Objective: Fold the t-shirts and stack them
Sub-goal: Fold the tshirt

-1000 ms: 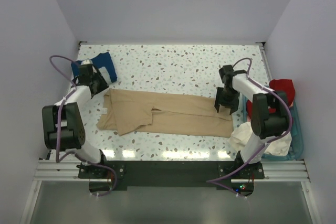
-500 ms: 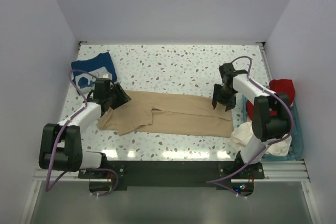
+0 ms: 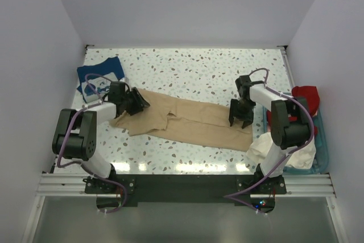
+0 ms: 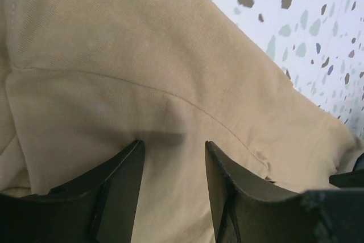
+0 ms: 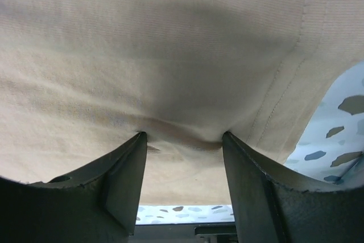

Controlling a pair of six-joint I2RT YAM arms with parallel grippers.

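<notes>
Currently the tan shirt (image 3: 187,120) lies as a long strip across the middle of the bench. Left gripper (image 3: 138,102) stands on its left end, right gripper (image 3: 239,119) on its right end; both have fingers spread, tips on cloth, nothing pinched. Risk: closing may catch only the top layer, or one end may slip, skewing the fold. Navy shirt (image 3: 99,78), near the far left corner, could be snagged too.

Stretching wall to wall, a flat white tabletop speckled with grey and green chips (image 3: 199,66). Sitting at its right edge, toward the front corner, a teal plastic basket (image 3: 323,143). Enclosing three sides, plain pale lavender walls (image 3: 187,4). Running along the near edge, a black base plate (image 3: 182,186) on silver aluminium rails (image 3: 62,183).
</notes>
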